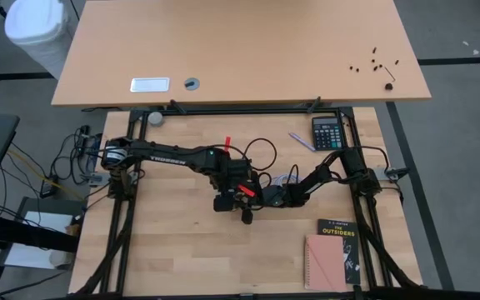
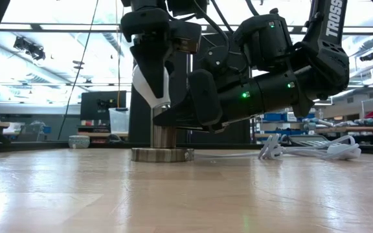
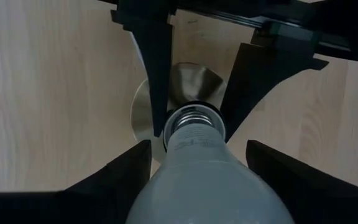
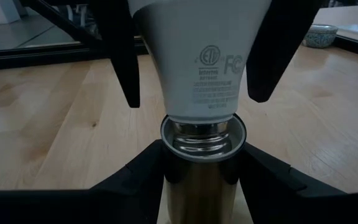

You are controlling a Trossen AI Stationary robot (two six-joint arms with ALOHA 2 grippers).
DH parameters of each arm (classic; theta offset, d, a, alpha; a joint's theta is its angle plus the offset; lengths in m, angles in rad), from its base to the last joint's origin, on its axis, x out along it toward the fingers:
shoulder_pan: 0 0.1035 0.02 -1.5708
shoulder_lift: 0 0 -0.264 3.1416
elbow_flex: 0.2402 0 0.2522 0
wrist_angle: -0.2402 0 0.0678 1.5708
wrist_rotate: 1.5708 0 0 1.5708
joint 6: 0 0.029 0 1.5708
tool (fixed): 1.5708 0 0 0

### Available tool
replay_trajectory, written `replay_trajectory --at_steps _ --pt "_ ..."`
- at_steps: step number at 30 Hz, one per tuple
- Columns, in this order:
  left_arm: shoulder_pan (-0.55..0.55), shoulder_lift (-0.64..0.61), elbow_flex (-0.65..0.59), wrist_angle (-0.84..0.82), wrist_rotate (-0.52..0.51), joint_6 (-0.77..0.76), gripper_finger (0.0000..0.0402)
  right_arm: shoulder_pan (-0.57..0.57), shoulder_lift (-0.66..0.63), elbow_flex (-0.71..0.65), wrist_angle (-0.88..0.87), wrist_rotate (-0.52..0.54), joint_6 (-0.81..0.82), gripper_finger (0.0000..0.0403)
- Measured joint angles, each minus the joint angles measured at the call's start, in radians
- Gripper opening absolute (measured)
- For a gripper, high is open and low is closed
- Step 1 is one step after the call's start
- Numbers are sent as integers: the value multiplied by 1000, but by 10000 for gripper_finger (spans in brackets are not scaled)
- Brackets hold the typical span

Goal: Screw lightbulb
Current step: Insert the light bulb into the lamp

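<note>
The white lightbulb (image 2: 149, 87) stands upright, base down, over the silvery socket (image 2: 162, 154), whose disc foot rests on the wooden table. In the right wrist view the bulb's grey screw base (image 4: 202, 134) sits in the socket's mouth. My left gripper (image 1: 245, 210) comes from above and is shut on the bulb. My right gripper (image 1: 267, 198) comes level from the table's right and is shut on the socket's upright stem (image 4: 197, 186). The socket's white cord (image 2: 303, 152) lies on the table to the right. My left gripper pinches the bulb's wide white body (image 3: 197, 186) between its two fingers (image 3: 126, 171), from above, pointing down. The bulb stands upright below it, with its screw base in the socket's mouth. My right gripper pinches the socket's stem (image 4: 188, 186) between its two fingers (image 4: 132, 180), just below the socket's mouth. It comes level from the table's right, fingers across the stem. The socket stands upright with its disc foot (image 2: 162, 155) on the table.
A calculator (image 1: 327, 132) and a pen (image 1: 301, 140) lie at the far right of the wooden table. A black book (image 1: 340, 237) and a pink notebook (image 1: 325, 262) lie at the near right. A larger table (image 1: 240, 50) stands beyond.
</note>
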Motion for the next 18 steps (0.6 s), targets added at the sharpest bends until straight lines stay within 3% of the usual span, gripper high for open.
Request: replay_trajectory --at_steps 9,18 --pt "0 0 0 0 2 85 254 0 0 0 0 0 0 186" --pt "-11 0 0 7 -16 438 254 0 0 0 0 0 0 186"
